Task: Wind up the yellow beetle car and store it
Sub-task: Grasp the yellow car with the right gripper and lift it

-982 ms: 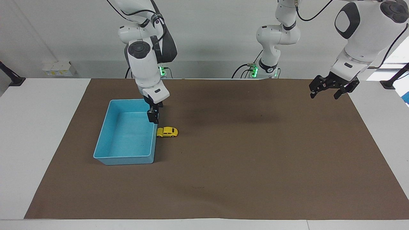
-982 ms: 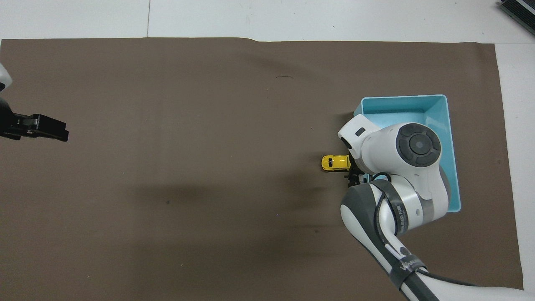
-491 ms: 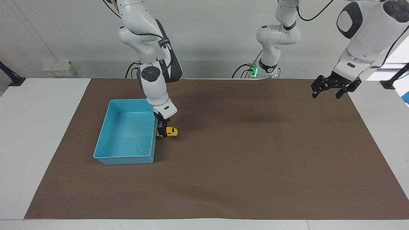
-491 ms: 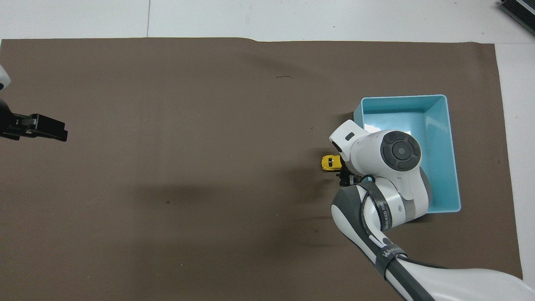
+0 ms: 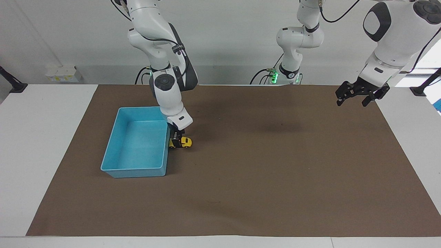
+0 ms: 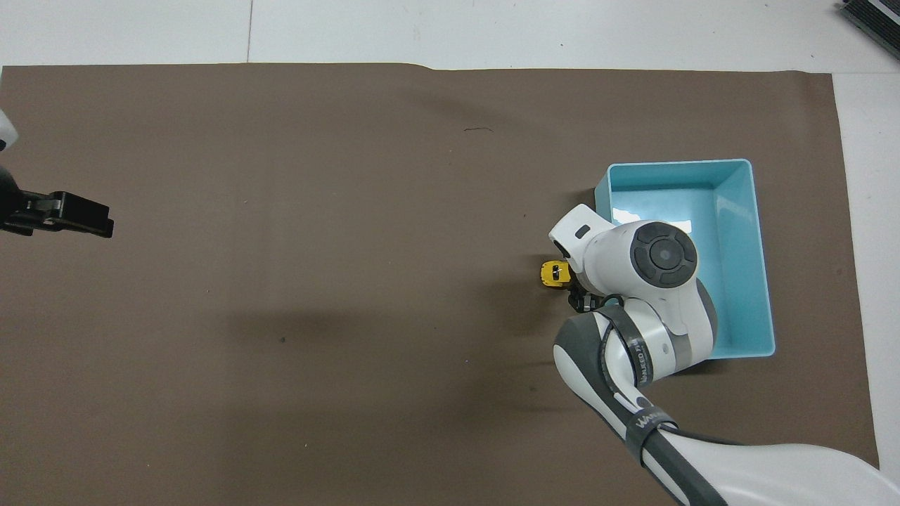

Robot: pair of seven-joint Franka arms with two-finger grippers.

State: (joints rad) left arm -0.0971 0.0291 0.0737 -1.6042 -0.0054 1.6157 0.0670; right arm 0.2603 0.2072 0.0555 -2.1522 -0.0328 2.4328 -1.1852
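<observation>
The tiny bright yellow beetle-shaped toy car (image 5: 185,142) stands on the brown mat (image 5: 262,179), in the same spot as a second ago, just beside the long wall of the light blue rectangular plastic bin (image 5: 117,144), which sits toward the right arm's end of the table. The right gripper (image 5: 176,141), a second ago up above the bin's rim with its fingers apart, has come down onto the car's bin-side end and its fingers are now closing on the car; in the overhead view the arm hides most of the car (image 6: 554,273). The left gripper (image 5: 356,94) waits in the air with fingers spread, over the mat's edge at the left arm's end, barely shifted.
</observation>
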